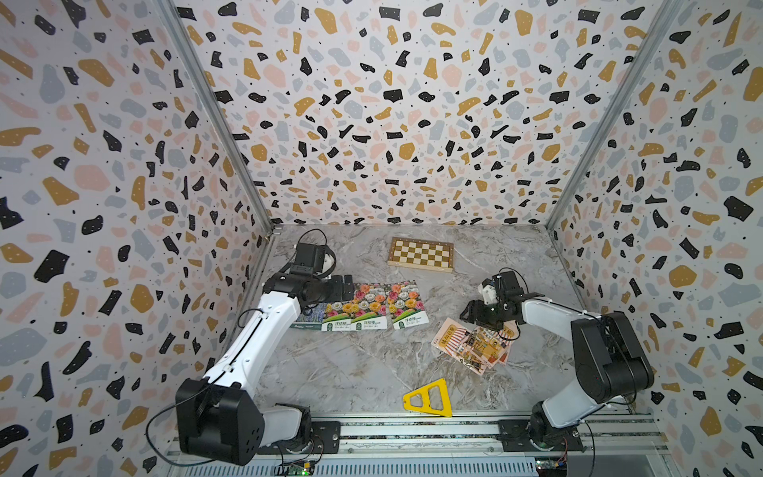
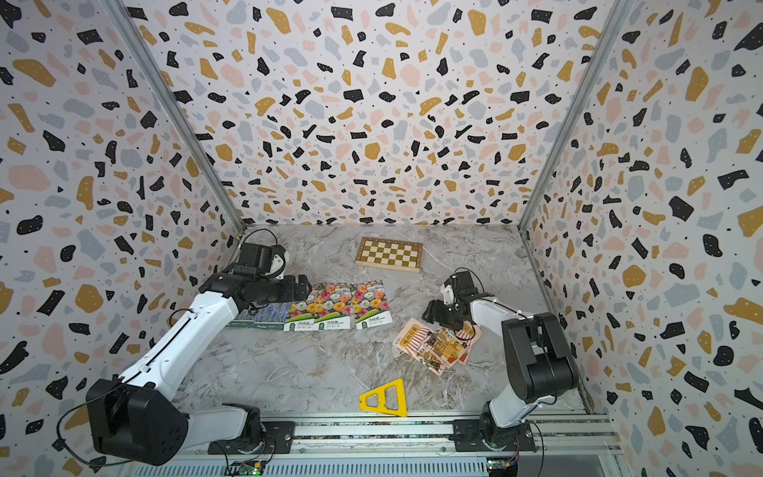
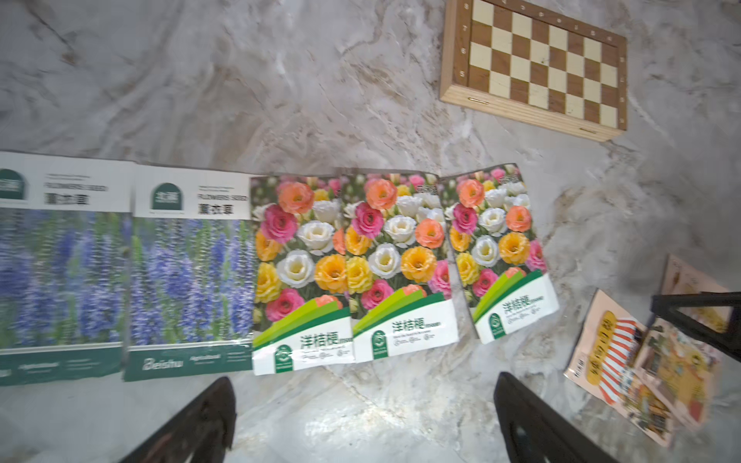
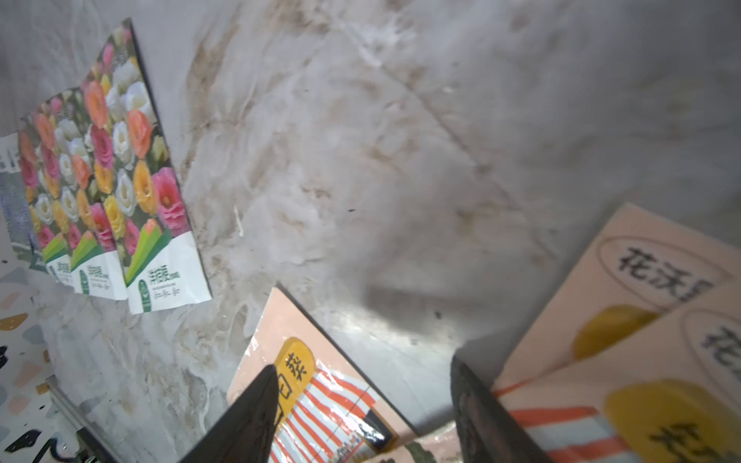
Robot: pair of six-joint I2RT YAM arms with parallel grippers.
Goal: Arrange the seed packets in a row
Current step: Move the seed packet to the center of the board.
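Marble tabletop (image 1: pixel 363 371) carries a part-made row just ahead of the left gripper (image 3: pixel 363 383), jaws wide and empty: lavender packets (image 3: pixel 192 272), then flower packets (image 3: pixel 397 260); the right gripper (image 4: pixel 363 364), jaws apart, empty, hovers over the heaped pink packets (image 1: pixel 475 345); next, I judge, pinch one edge.

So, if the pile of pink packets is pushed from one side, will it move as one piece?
Probably not: the pink packets overlap at different angles, so they may fan apart. Their glossy film shines in the right wrist view, so likely slippery. They look thin and flat, so probably light and floppy.
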